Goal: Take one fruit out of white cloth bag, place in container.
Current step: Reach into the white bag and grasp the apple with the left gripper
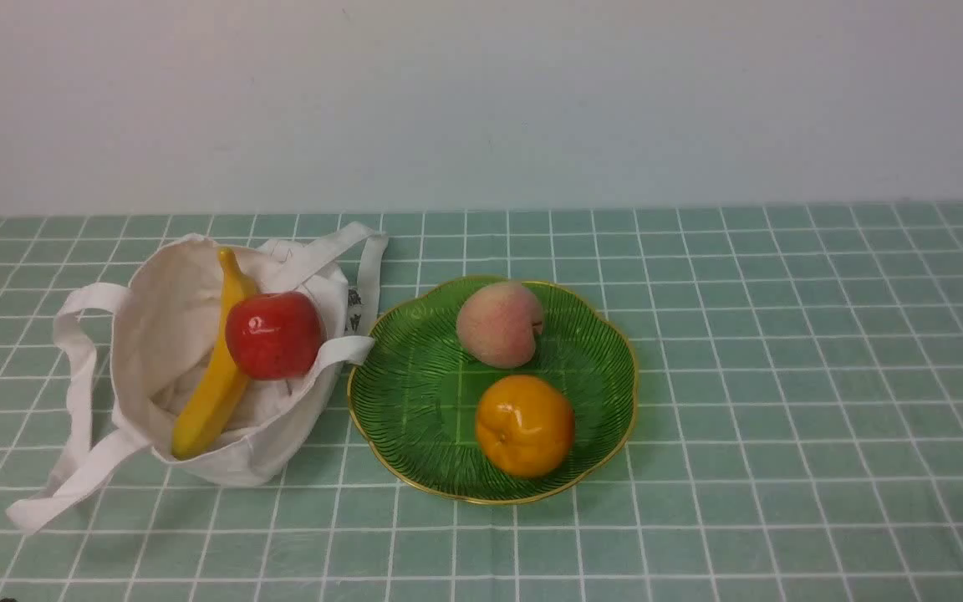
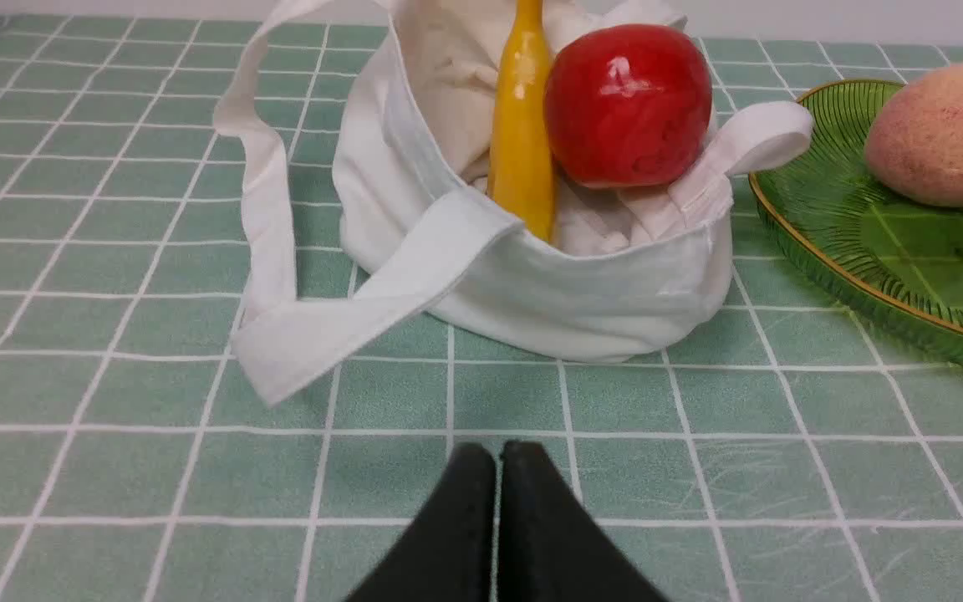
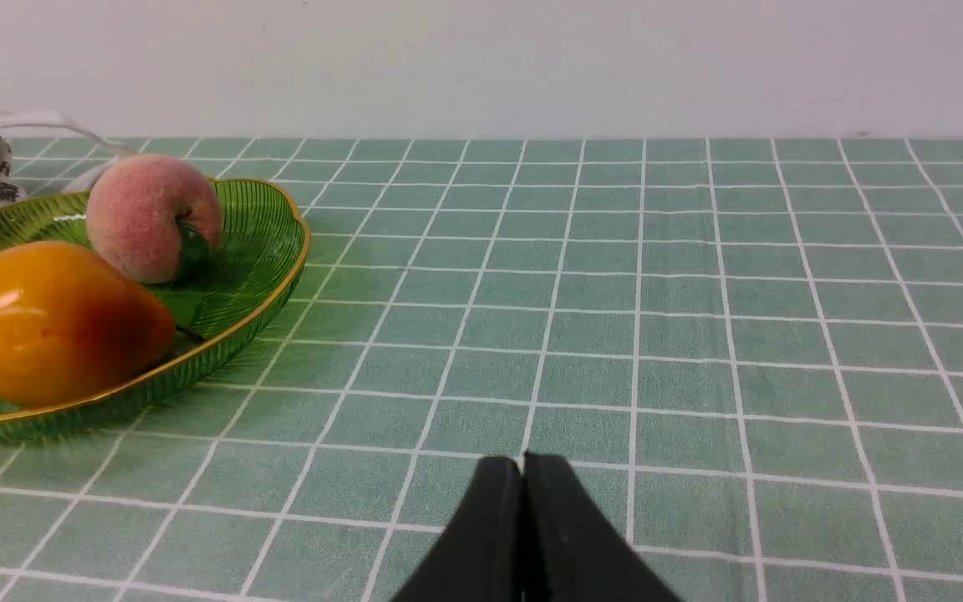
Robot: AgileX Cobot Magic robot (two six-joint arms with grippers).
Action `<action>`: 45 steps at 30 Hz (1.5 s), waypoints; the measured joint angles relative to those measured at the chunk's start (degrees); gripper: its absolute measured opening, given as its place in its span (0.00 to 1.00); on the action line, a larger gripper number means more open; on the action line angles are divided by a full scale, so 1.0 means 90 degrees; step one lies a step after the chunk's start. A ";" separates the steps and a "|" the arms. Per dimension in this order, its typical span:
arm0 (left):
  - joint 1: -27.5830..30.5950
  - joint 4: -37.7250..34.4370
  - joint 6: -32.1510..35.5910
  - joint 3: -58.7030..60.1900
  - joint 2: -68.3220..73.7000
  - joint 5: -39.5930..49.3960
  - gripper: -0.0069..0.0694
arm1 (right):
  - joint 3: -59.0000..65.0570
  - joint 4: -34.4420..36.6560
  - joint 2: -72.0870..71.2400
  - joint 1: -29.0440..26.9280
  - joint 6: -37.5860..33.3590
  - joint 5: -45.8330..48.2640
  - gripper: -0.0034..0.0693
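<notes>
On green-gridded cloth (image 1: pixel 782 418), apple waits in bag

Left of the plate (image 1: pixel 415 393), the bag (image 1: pixel 256 460) gapes, holding the banana (image 1: pixel 212 393) and the apple (image 1: pixel 274 334). The plate carries an orange fruit (image 1: pixel 525 425) and a peach (image 1: pixel 498 324). The left gripper (image 2: pixel 498 451) and right gripper (image 3: pixel 523 464) each have jaws together, gripping nothing.

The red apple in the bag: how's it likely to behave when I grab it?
The apple looks glossy, so it may slip under a light pinch. Its round shape suggests it could roll if nudged off-centre. It lies against the banana in the open bag, so the banana might shift with it.
</notes>
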 joint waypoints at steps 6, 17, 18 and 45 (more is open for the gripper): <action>0.0000 0.0000 0.0000 0.0000 0.0000 0.0000 0.08 | 0.0000 0.0000 0.0000 0.0000 0.0000 0.0000 0.03; 0.0000 0.0000 0.0000 0.0000 0.0000 0.0000 0.08 | 0.0000 0.0000 0.0000 0.0000 0.0000 0.0000 0.03; 0.0000 0.0000 0.0000 0.0000 0.0000 0.0000 0.08 | 0.0000 0.0000 0.0000 0.0000 0.0000 0.0000 0.03; 0.0000 -0.0360 -0.0241 0.0000 0.0000 -0.0019 0.08 | 0.0000 -0.0005 0.0000 0.0000 0.0000 0.0000 0.03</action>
